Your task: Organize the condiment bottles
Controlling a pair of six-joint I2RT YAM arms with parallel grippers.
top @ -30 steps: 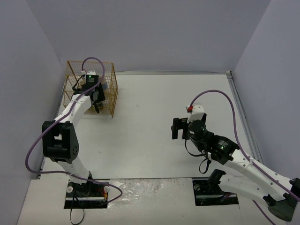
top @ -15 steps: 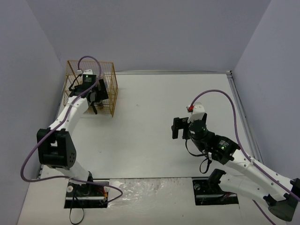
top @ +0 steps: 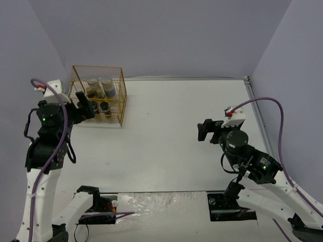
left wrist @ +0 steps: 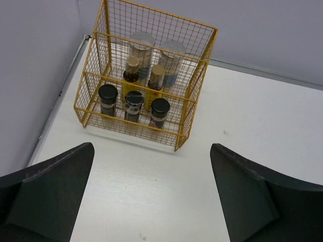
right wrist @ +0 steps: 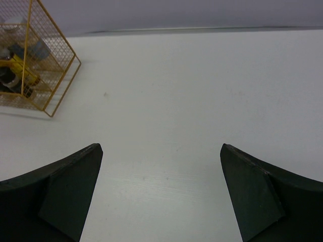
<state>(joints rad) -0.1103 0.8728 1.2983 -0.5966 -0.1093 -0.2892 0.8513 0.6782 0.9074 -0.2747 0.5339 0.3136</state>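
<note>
The condiment bottles stand in three rows inside the gold wire rack. Two pale jars with blue labels are at the back. In front of them stand two slim yellow-labelled bottles, and three short black-lidded jars line the front. My left gripper hangs open and empty above the table, in front of the rack and apart from it. My right gripper is open and empty over bare table at the right.
The rack sits at the table's far left corner, close to the left wall. In the right wrist view the rack shows at the upper left. A raised rail runs along the table's right edge.
My left gripper has opened and pulled back out of the rack, up and to the left. The right arm has shifted a little to the right, still open.
</note>
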